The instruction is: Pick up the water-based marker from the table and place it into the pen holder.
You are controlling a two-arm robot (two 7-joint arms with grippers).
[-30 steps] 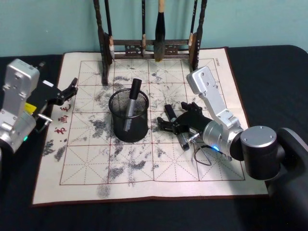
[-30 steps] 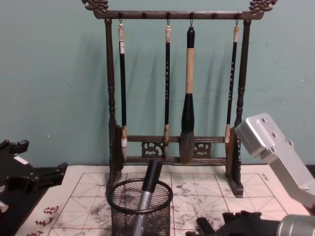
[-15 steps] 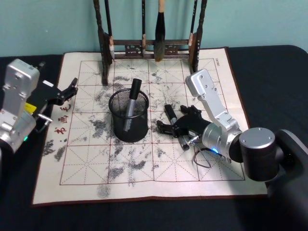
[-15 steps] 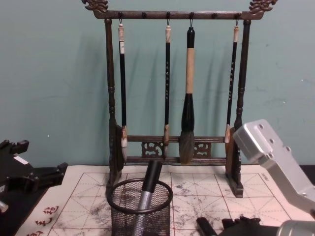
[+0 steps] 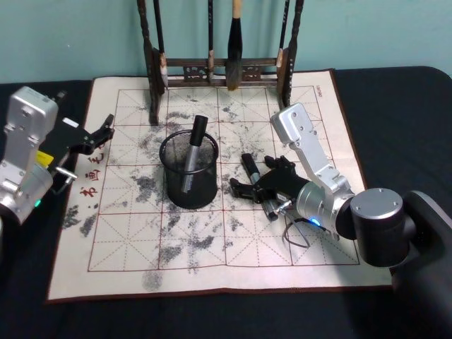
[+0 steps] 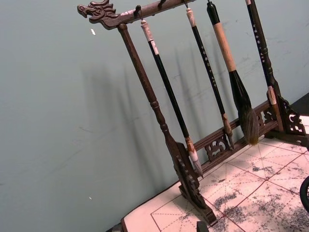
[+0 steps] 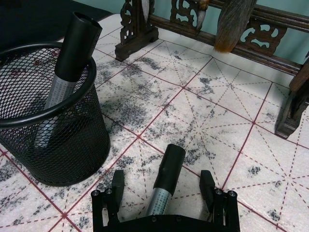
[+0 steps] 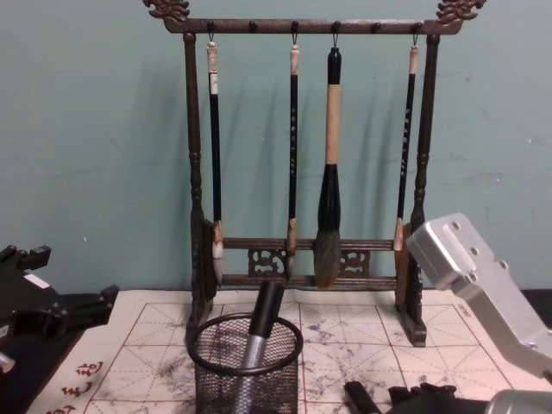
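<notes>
Right gripper (image 5: 253,174) is down low on the mat (image 5: 127,233), jaws spread wide. In the wrist view its fingers (image 7: 117,181) straddle the marker (image 7: 166,171) with a clear gap either side, so nothing is pinched. The marker lies flat on the mat, not lifted, black cap pointing toward 12 o'clock and grey barrel running back under my palm. From the head view it sits just beside the pen holder (image 5: 191,194), at the holder's 3 o'clock, close but not touching. The pen holder stands upright near mat centre, and a second marker (image 5: 194,145) is already in it, leaning with its black cap above the rim toward 1 o'clock. Brush rack (image 5: 219,70) stands at the mat's 12 o'clock edge with four brushes (image 8: 330,172) hanging from it. The mat lies on the dark table (image 5: 395,106). Left gripper (image 5: 106,127) is parked at the holder's 9 o'clock, over the mat's left edge, well apart from both markers.
</notes>
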